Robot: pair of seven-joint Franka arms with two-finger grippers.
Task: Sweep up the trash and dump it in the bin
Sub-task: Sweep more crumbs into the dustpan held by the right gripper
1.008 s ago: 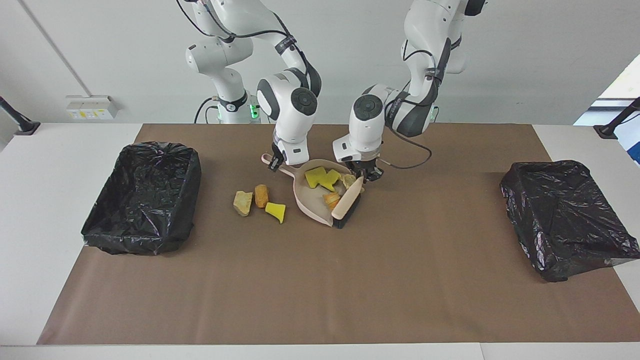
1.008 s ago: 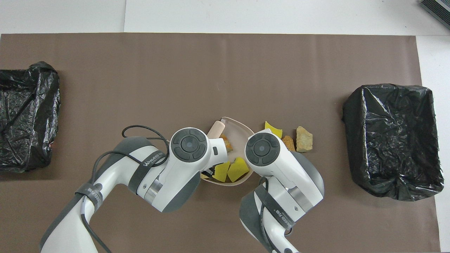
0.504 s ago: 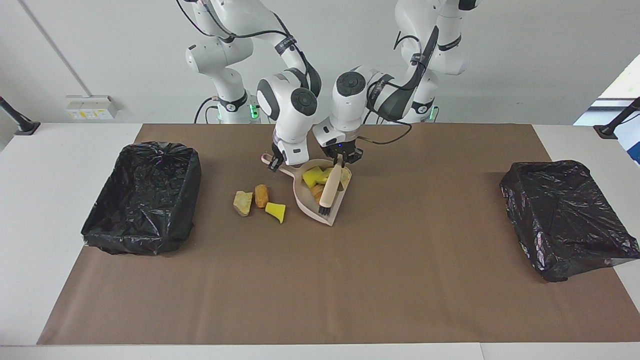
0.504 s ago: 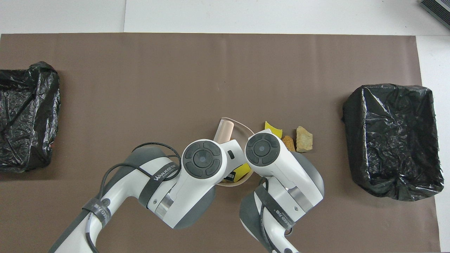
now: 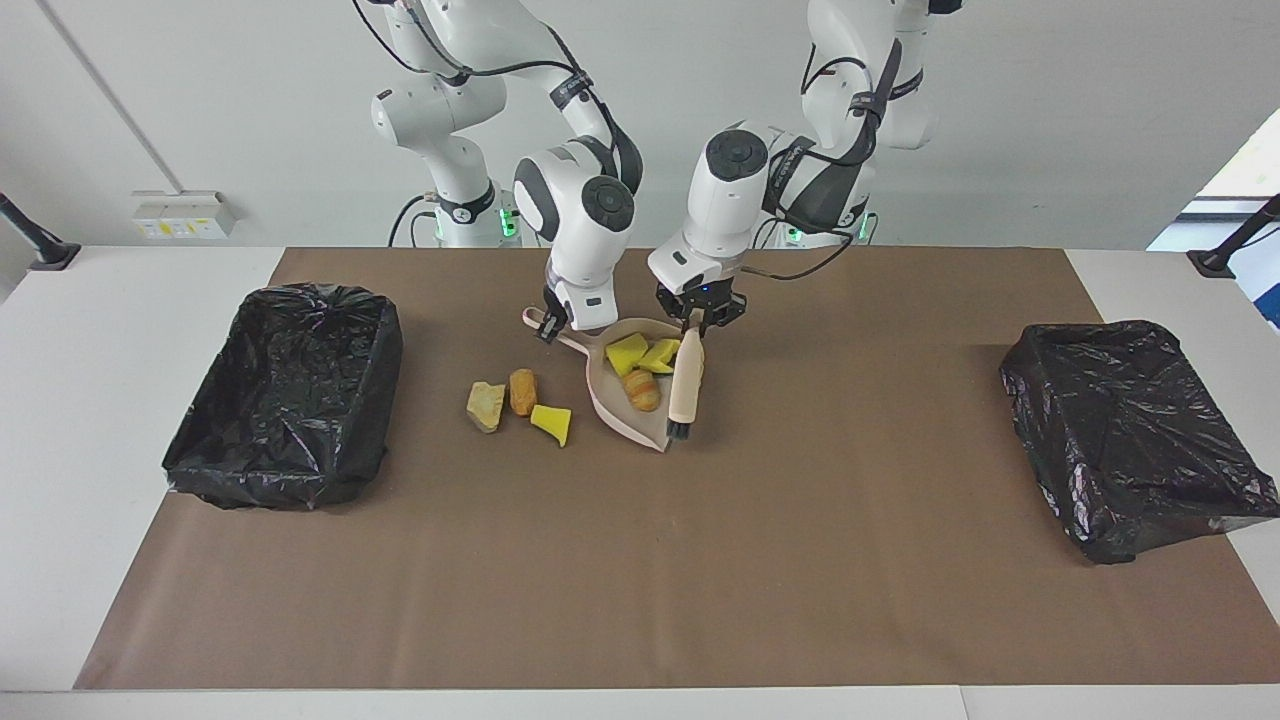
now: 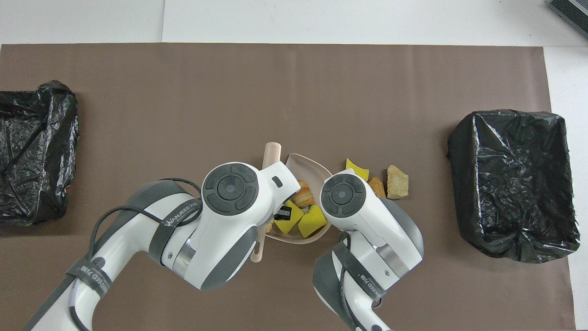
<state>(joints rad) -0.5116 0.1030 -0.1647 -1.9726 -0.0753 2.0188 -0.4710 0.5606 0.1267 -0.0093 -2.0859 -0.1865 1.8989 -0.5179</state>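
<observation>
A pink dustpan (image 5: 610,402) lies on the brown mat, its mouth turned away from the robots. My right gripper (image 5: 549,326) is shut on its handle. In the pan lie two yellow pieces of trash (image 5: 628,353) and an orange-brown one (image 5: 641,390). My left gripper (image 5: 698,320) is shut on the brush (image 5: 686,380), whose black bristles point down at the pan's edge toward the left arm's end. Three more pieces lie on the mat beside the pan toward the right arm's end: a tan one (image 5: 485,405), an orange-brown one (image 5: 522,390) and a yellow one (image 5: 552,423).
A black-lined bin (image 5: 285,395) stands at the right arm's end of the mat, and a second one (image 5: 1130,435) at the left arm's end. In the overhead view both wrists cover the grippers and part of the dustpan (image 6: 307,163).
The left gripper swung the brush into the pan and back out to its edge. The pieces in the pan now lie nearer the handle. The right gripper and the dustpan stayed put.
</observation>
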